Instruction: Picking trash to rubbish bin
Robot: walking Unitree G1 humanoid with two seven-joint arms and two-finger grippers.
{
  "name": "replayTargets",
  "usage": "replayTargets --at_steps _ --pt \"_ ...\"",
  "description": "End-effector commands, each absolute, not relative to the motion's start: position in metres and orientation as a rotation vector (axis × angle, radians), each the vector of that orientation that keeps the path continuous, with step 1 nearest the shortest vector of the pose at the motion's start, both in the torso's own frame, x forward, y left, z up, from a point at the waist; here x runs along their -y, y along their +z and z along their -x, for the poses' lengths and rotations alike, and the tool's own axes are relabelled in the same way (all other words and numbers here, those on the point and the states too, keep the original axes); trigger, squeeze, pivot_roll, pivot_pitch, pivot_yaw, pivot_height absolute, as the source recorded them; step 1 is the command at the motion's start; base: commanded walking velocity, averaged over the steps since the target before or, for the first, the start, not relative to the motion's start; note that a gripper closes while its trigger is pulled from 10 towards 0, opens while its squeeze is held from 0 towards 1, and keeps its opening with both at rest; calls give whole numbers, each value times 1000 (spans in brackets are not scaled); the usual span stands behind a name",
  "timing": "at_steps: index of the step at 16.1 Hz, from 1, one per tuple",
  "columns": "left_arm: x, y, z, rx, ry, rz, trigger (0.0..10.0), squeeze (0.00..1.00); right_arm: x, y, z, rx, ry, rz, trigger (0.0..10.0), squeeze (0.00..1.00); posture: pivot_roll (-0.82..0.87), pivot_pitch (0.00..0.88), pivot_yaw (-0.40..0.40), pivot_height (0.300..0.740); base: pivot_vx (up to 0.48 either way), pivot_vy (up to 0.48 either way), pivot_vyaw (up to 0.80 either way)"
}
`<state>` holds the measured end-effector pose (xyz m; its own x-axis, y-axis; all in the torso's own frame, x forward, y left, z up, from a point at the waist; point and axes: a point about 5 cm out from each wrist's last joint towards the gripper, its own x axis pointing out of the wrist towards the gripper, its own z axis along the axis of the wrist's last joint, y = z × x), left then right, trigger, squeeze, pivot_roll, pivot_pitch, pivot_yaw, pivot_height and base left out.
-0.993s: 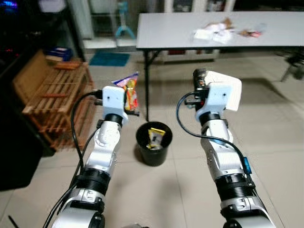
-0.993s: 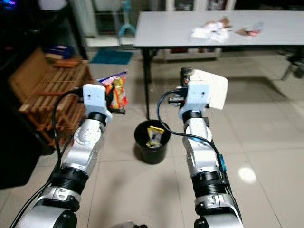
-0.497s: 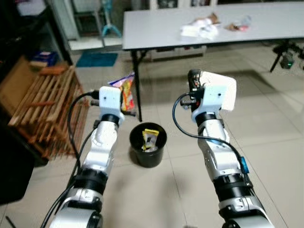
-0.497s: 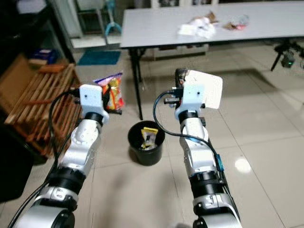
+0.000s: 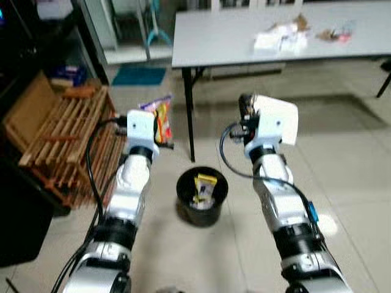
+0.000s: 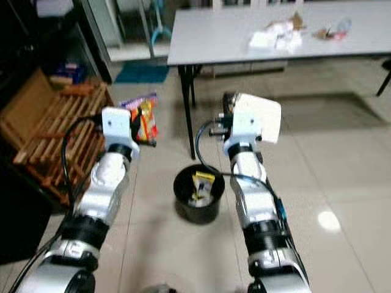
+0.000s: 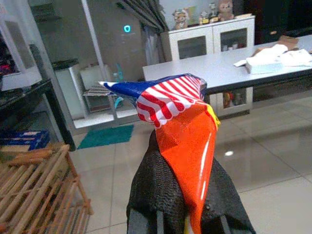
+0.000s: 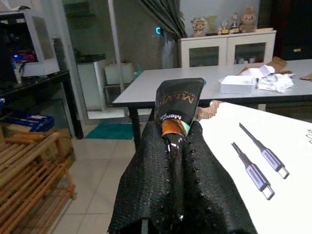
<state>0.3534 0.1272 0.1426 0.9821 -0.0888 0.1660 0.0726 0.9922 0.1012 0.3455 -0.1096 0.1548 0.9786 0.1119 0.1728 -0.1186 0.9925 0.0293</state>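
Note:
A black round rubbish bin [image 5: 201,196] stands on the tiled floor between my two raised arms, with a yellow wrapper [image 5: 203,185] inside. My left gripper [image 7: 187,195] is shut on an orange snack packet [image 7: 183,122] with a stars-and-stripes top, held up and to the left of the bin [image 5: 162,117]. My right gripper [image 8: 175,170] is shut on a black wrapper [image 8: 176,112]. A white box [image 8: 263,161] printed with cables is pressed against that wrapper. It is held up to the right of the bin [image 5: 276,119]. More trash [image 5: 282,38] lies on the grey table [image 5: 220,36].
The table's black leg [image 5: 189,125] stands just behind the bin. A wooden slatted rack [image 5: 61,140] sits on the floor to the left, beside dark shelving. Open tiled floor stretches to the right.
The whole picture has shifted, so the camera moved; the bin now appears a little lower and further right. Both grippers still hold their loads raised as before.

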Motion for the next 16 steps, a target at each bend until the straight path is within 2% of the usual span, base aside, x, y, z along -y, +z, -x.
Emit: replayTargets --at_steps 1,4,6,16 --pt "-121 146 -354 178 -93 -97 10000 0 115 159 -347 184 109 -31 10000 0 -11 22 69 716 412 0 0" --pt "-121 146 -355 177 -93 -97 10000 0 112 159 -347 182 122 -1 10000 0 -11 22 70 716 417 0 138" --pt "-122 146 -355 178 -93 -98 10000 0 111 159 -347 185 125 -13 10000 0 -11 20 70 698 412 0 0" --pt "-120 146 -356 177 -104 -105 10000 0 114 157 -347 173 106 -26 10000 0 -13 3 72 698 415 0 0"
